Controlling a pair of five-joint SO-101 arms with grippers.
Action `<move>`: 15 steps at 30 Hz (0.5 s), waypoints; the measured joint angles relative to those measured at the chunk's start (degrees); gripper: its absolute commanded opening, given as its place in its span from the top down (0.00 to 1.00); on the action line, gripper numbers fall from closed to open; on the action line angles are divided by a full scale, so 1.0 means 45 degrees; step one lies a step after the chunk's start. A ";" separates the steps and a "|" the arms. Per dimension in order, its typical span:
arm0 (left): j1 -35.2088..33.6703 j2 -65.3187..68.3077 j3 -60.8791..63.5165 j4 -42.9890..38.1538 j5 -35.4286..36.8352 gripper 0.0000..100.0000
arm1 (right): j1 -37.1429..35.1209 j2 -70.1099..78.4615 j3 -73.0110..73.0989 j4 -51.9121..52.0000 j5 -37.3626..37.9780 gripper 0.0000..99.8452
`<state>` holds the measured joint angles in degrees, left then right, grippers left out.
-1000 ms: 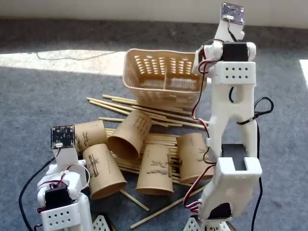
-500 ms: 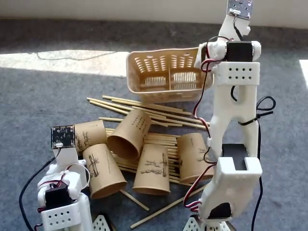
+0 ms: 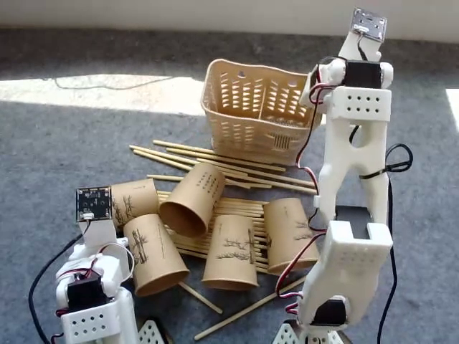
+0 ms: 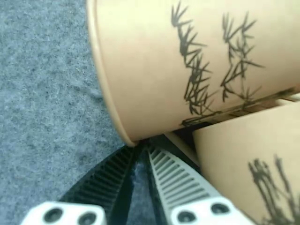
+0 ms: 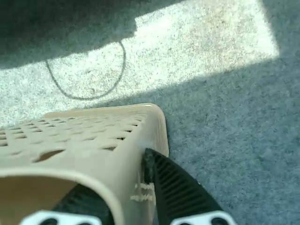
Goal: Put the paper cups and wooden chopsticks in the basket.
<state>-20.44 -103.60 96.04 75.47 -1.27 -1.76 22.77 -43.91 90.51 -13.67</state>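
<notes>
Right gripper [image 5: 138, 161] is clamped on the basket [image 3: 247, 107] at its rim, with the wall pinched between the jaws and the basket tilted. The paper cups [image 3: 192, 201] and wooden chopsticks [image 3: 215, 161] lie heaped on the carpet [image 3: 72, 143], beyond the basket from this gripper and back towards the arms' bases. Left gripper [image 4: 143, 149] sits closed, its tips just under one cup's rim. Held by a single edge, the basket could swing, slip free, or settle on its side across the chopsticks.

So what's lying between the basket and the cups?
Chopsticks lie there on the carpet, between the basket and the cups. The high view shows it.
</notes>
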 measured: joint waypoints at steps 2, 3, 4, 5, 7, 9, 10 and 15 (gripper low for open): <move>0.0000 0.0000 0.0000 0.0000 0.0000 0.99 | 0.0078 0.0000 0.0000 -0.0020 -0.0059 1.00; 0.0000 0.0000 0.0000 0.0000 0.0000 0.99 | 0.0137 0.0000 0.0000 -0.0020 -0.0059 1.00; 0.0000 0.0000 0.0000 0.0000 0.0000 0.99 | 0.0195 0.0000 0.0000 -0.0020 -0.0059 1.00; 0.0000 0.0000 0.0000 0.0000 0.0000 0.99 | 0.0274 0.0000 0.0000 -0.0020 -0.0059 1.00; 0.0000 0.0000 0.0000 0.0000 0.0000 0.99 | 0.0410 0.0000 0.0000 -0.0020 -0.0059 1.00; 0.0000 0.0000 0.0000 0.0000 0.0000 0.99 | 0.0508 0.0000 0.0000 -0.0020 -0.0059 1.00; 0.0000 0.0000 0.0000 0.0000 0.0000 0.99 | 0.0527 0.0000 0.0000 -0.0020 -0.0059 0.99; 0.0000 0.0000 0.0000 0.0000 0.0000 0.99 | 0.0527 0.0000 0.0000 -0.0020 -0.0059 0.92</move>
<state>-20.44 -103.60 96.04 75.47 -1.27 0.62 22.77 -43.91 90.42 -13.93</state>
